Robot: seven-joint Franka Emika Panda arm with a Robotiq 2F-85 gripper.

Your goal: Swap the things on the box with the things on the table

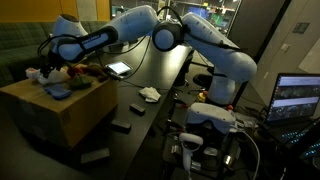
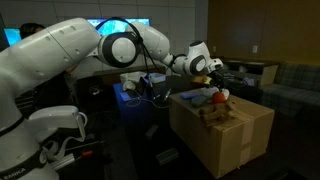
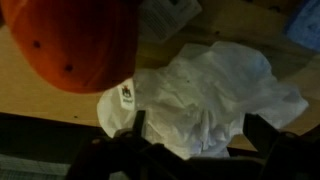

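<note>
A cardboard box (image 1: 60, 110) (image 2: 230, 135) stands beside a black table (image 1: 165, 75). On the box lie a red-orange cap (image 3: 75, 40) (image 2: 216, 97), a crumpled white cloth or bag (image 3: 215, 95) and a blue item (image 1: 57, 90). On the table lie a white crumpled thing (image 1: 150, 94), a flat device with a lit screen (image 1: 119, 68) and small dark objects (image 1: 137, 109). My gripper (image 3: 197, 135) (image 1: 50, 72) (image 2: 212, 72) hovers low over the box top. Its fingers are spread on either side of the white cloth, open.
Another dark flat object (image 1: 120, 126) lies near the table edge and one (image 1: 95, 154) lower by the box. A laptop (image 1: 297, 97) glows at one side. A sofa (image 2: 290, 80) stands behind the box. The robot base (image 1: 210, 120) is at the table's long side.
</note>
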